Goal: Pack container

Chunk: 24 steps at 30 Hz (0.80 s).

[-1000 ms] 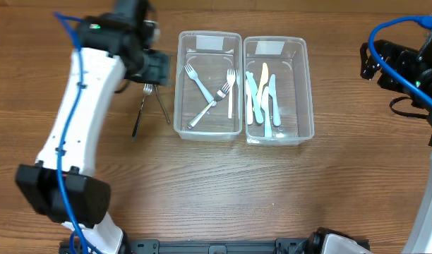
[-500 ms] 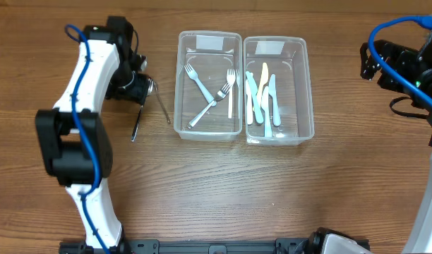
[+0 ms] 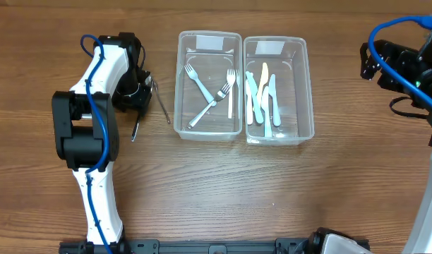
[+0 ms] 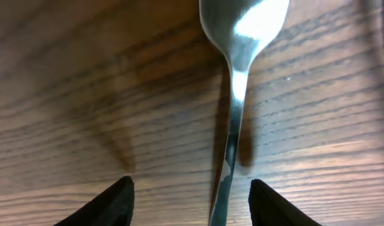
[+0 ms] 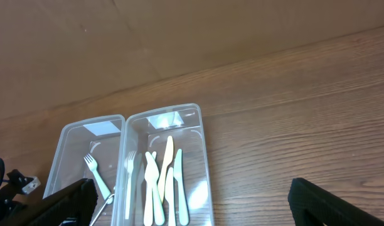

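I see left gripper spread astride the fork handle on the table, not clamped. Right gripper spread too, empty, well right of the knife container.

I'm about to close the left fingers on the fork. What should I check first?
1. Left gripper open: ok, the fingers are spread.
2. Fork handle between the fingers: ok, though it sits right of centre.
3. Fingers low enough to grip the handle: cannot tell.
4. Drop-off bin decided: cannot tell. The left container holds forks and the right container holds knives.
5. Right arm away from the containers: ok, it is at the table's right edge.
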Each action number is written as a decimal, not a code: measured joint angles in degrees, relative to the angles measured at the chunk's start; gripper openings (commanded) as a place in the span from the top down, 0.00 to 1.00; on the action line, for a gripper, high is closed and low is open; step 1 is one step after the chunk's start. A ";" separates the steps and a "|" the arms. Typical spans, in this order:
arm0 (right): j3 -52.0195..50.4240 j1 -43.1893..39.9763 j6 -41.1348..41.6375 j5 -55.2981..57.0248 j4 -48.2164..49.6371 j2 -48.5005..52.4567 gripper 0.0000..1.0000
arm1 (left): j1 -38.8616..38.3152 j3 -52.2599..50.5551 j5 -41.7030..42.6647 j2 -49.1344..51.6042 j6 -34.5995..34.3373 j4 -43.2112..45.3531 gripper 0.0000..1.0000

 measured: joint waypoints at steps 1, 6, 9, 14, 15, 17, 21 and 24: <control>0.00 0.00 -0.02 -0.02 0.00 0.00 0.00 | 0.00 0.00 0.02 0.00 -0.07 0.44 0.41; 0.00 -0.02 -0.02 0.02 -0.02 0.00 0.00 | 0.00 0.00 0.46 0.00 -3.28 3.37 0.43; 0.00 0.00 -0.02 0.00 -0.02 0.00 0.00 | 0.00 0.00 1.03 0.00 -4.57 4.24 0.44; 0.00 0.00 0.00 0.00 0.00 0.00 0.00 | 0.00 0.00 1.36 0.00 -5.16 4.24 0.43; 0.00 -0.02 0.00 0.02 0.00 0.00 0.00 | 0.00 0.00 1.49 0.09 -5.25 4.22 0.43; 0.00 0.00 -0.02 0.00 -0.04 0.00 0.00 | 0.00 0.00 1.57 0.28 -5.25 4.15 0.45; 0.00 0.00 -0.02 0.02 -0.02 0.00 0.00 | 0.00 0.02 1.33 0.63 -5.35 3.80 0.72; 0.00 -0.02 -0.04 0.02 0.00 0.00 0.00 | 0.02 0.02 1.14 0.63 -5.44 3.78 0.92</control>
